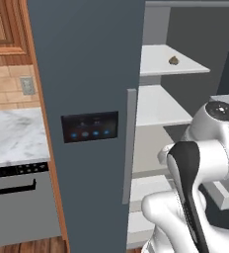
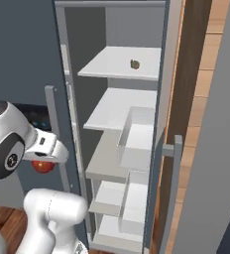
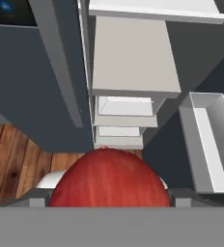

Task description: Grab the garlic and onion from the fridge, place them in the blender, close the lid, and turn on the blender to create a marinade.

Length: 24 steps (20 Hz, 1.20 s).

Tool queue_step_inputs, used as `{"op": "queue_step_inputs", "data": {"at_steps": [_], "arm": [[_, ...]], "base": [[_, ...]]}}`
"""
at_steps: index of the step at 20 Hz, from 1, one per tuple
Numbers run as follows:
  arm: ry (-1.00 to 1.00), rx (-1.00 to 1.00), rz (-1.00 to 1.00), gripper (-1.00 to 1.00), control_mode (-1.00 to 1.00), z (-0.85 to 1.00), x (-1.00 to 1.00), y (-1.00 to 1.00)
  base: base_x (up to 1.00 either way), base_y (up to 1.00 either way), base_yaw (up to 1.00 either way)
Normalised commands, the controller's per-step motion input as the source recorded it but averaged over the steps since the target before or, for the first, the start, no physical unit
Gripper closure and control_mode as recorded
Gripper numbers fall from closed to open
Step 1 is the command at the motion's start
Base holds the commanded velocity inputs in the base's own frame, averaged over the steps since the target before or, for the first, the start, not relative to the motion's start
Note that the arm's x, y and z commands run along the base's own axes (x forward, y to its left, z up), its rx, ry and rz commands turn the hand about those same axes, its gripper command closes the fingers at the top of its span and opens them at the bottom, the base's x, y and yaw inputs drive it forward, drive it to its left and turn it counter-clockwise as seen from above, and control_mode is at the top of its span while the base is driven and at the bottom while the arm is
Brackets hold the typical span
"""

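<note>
Clamping the round, glossy red onion (image 3: 110,178) between wide-set jaws, the gripper (image 3: 109,198) hangs by the open fridge (image 1: 87,74).

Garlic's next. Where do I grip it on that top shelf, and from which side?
Grip the garlic across its middle. It is a small, squat lump lying alone toward the front of the top shelf, so probably come in level through the fridge's open front with the fingers either side. The jaws are full of the onion for now.
</note>
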Motion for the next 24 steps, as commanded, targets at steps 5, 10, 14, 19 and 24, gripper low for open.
{"op": "queue_step_inputs", "data": {"at_steps": [5,10,14,19,24], "arm": [[0.0,0.0,0.0,1.0,1.0,0.0,0.0,0.0],[0.0,0.0,0.0,1.0,1.0,0.0,0.0,0.0],[0.0,0.0,0.0,1.0,1.0,0.0,0.0,0.0],[0.0,0.0,0.0,1.0,1.0,0.0,0.0,0.0],[0.0,0.0,0.0,1.0,1.0,0.0,0.0,0.0]], "base": [[-1.0,0.57,0.0],[-0.99,0.69,0.0],[-0.89,0.74,0.0],[-0.6,0.85,0.05],[-0.38,0.86,0.22]]}}
